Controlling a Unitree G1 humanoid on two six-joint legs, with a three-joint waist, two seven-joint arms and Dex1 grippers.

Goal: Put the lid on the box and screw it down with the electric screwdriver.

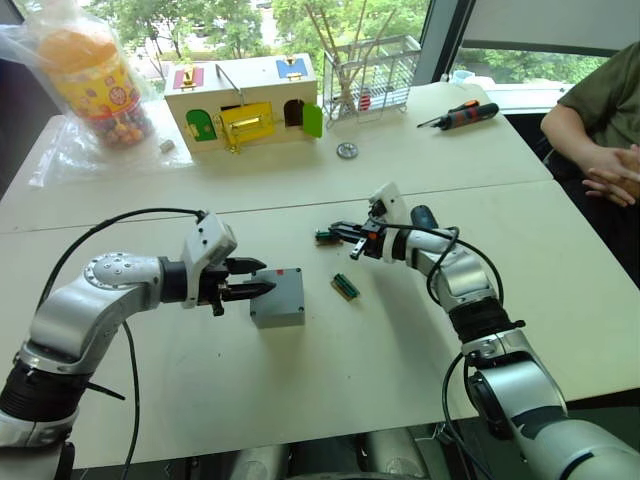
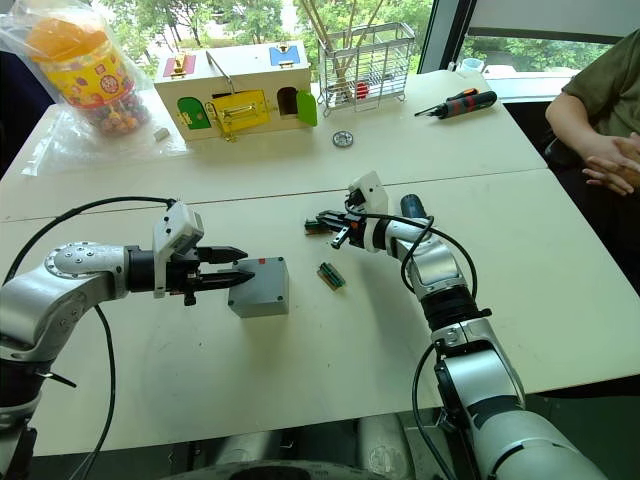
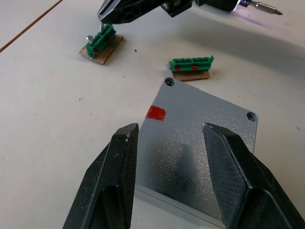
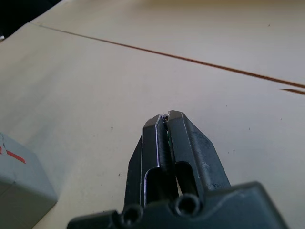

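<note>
The grey box sits mid-table with the lid lying on top; corner screw holes and a red mark show on it. My left gripper is open at the box's left edge, its fingers spread just above the lid. My right gripper is shut over a green screw holder, with a small silvery screw pinched at its tips. A second green holder lies right of the box. The electric screwdriver lies on the table behind my right wrist, and its bit is in the left wrist view.
At the back stand a wooden box with coloured doors, a candy jar in a bag and a wire rack. A manual screwdriver and a small metal disc lie nearby. A person's hands rest at the right.
</note>
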